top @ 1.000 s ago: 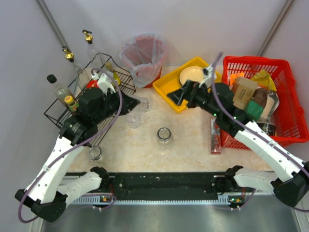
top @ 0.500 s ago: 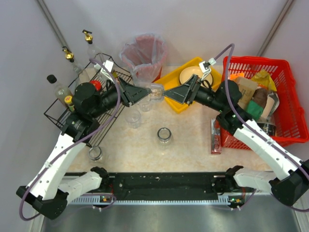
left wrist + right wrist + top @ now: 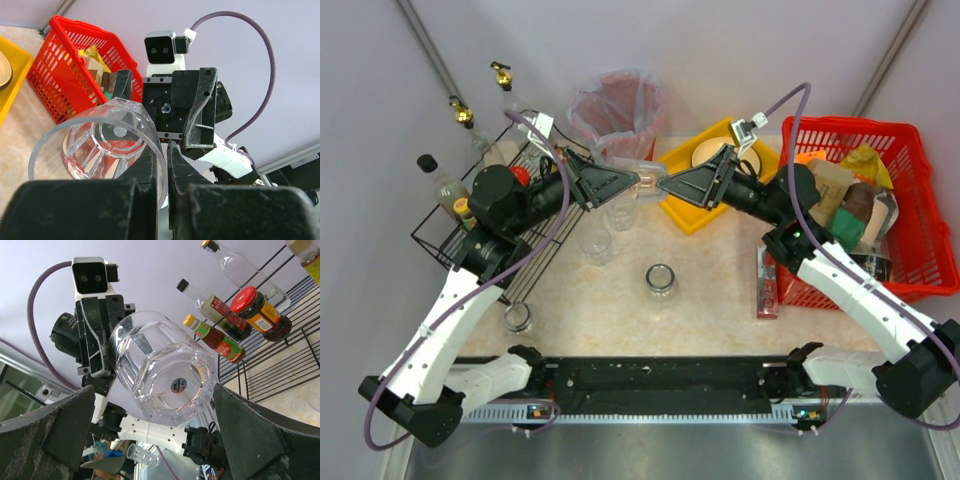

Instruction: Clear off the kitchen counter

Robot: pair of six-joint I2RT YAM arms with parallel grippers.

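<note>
Over the last second both arms rose and drew a little closer together, between the wire rack point(image 3: 535, 255) and the yellow tray point(image 3: 682, 212). They now meet nose to nose in mid-air. The left gripper point(image 3: 632, 181) is clamped on the rim wall of a clear glass point(image 3: 648, 176), holding it on its side with the base toward the right arm. The right gripper point(image 3: 670, 184) has its jaws spread wide, one on either side of the glass base. Its wrist view is too oblique to tell whether the pads touch the glass yet; probably not. This reads as a hand-over: the glass is off the surface and the receiver has not yet closed. The kitchen counter point(image 3: 720, 290) lies below the pair, between the rack and the red basket point(image 3: 925, 215). A second glass point(image 3: 597, 243) and an open jar point(image 3: 660, 282) are standing on it, so clearing is partway at best. The right jaws should close before the left lets go; an early release risks dropping the glass onto the marble.
</note>
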